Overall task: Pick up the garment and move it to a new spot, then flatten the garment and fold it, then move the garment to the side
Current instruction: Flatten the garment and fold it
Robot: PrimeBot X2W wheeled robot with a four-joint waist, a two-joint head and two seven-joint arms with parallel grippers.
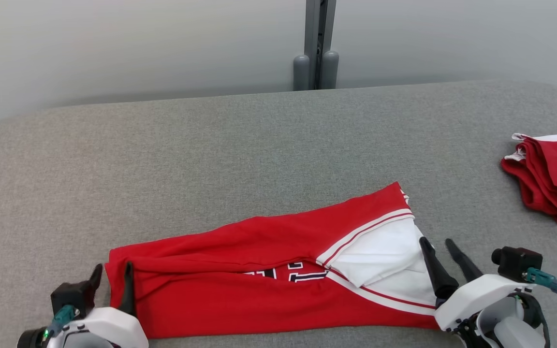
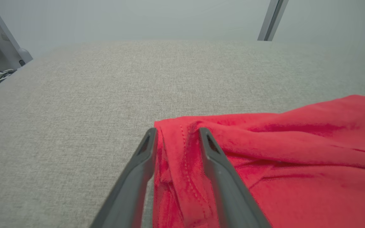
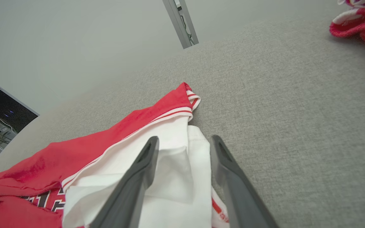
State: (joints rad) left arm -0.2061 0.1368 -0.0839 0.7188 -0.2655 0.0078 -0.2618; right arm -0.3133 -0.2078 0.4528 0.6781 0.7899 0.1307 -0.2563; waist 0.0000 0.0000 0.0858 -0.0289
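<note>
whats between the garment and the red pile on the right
Bare grey table cover in the head view; nothing lies between the garment and the red pile. The right gripper sits at the garment's white end.

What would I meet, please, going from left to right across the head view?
left gripper → red garment → right gripper → pile of red clothes at the right edge

We find the garment (image 1: 240, 290) lying on the table (image 1: 211, 145) along its near edge. Our left gripper (image 1: 113, 267) sits at its left end and our right gripper (image 1: 435, 240) at its right end. Another heap of cloth (image 1: 556, 179) lies at the table's right edge, well apart. A post (image 1: 319, 43) stands behind the far edge.
</note>
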